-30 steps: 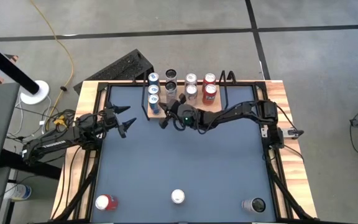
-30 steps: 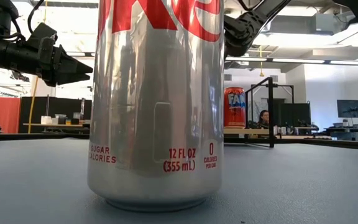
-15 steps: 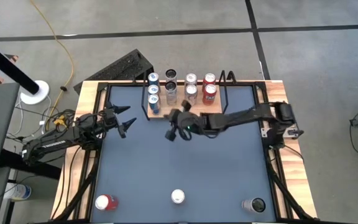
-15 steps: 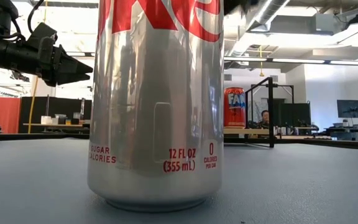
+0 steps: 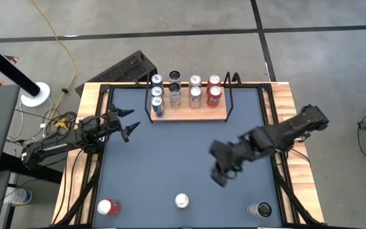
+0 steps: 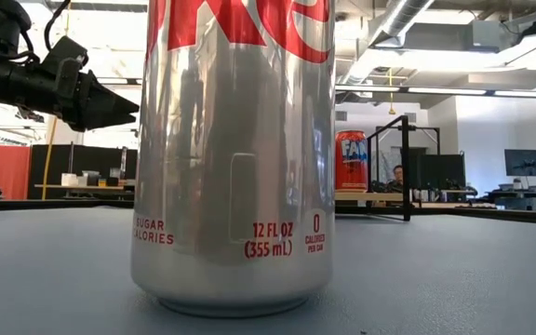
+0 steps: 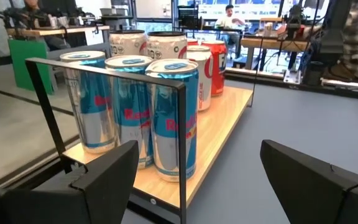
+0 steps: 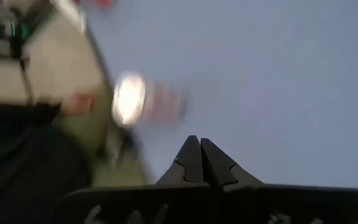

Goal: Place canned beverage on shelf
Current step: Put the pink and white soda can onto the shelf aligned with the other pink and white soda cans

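The shelf (image 5: 199, 116), a light-wood board in a black rail frame, stands at the table's far middle with several cans upright on it. At the near edge three cans stand on their bases: a red one (image 5: 108, 207), a silver one (image 5: 182, 201), which fills the low view (image 6: 235, 158), and a dark-topped silver one (image 5: 259, 209). My right gripper (image 5: 220, 177) is shut and holds nothing, pointing down above the table's right middle; its wrist view shows a blurred can (image 8: 135, 99) ahead of the shut fingertips (image 8: 199, 155). My left gripper (image 5: 129, 124) waits open left of the shelf.
In the left wrist view, blue cans (image 7: 173, 118) stand behind the shelf's black rail (image 7: 182, 143), with white and red cans farther along. Bare grey tabletop lies between the shelf and the near cans. Black frame rails run along the table's sides (image 5: 278, 178).
My right gripper has swung away from the shelf's front toward the table's near right, rising and tipping from roughly level to pointing down, staying shut. The cans on the shelf and at the near edge have not moved.
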`<state>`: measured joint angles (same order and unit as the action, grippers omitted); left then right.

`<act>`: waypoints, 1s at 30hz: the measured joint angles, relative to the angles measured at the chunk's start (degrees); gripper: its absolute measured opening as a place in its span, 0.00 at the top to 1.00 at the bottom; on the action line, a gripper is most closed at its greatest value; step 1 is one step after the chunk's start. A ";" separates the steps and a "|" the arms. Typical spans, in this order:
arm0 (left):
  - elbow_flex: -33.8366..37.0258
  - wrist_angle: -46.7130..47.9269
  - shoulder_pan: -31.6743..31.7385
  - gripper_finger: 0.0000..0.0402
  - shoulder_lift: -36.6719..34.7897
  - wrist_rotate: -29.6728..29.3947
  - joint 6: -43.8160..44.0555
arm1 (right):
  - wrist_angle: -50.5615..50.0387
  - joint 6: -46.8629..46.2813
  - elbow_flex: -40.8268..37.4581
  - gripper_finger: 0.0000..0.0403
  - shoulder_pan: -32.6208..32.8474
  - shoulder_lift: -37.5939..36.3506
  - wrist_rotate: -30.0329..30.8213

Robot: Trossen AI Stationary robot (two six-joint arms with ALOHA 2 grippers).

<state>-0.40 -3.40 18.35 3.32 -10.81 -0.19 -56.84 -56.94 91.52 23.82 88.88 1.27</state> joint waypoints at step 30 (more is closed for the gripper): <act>0.00 -0.03 0.00 0.19 0.03 -0.08 0.00 | -17.54 -64.75 0.23 0.63 30.60 -0.50 -15.90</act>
<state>-0.40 -3.42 18.36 3.36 -10.89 -0.19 -74.38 -121.69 91.74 54.41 88.38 -14.63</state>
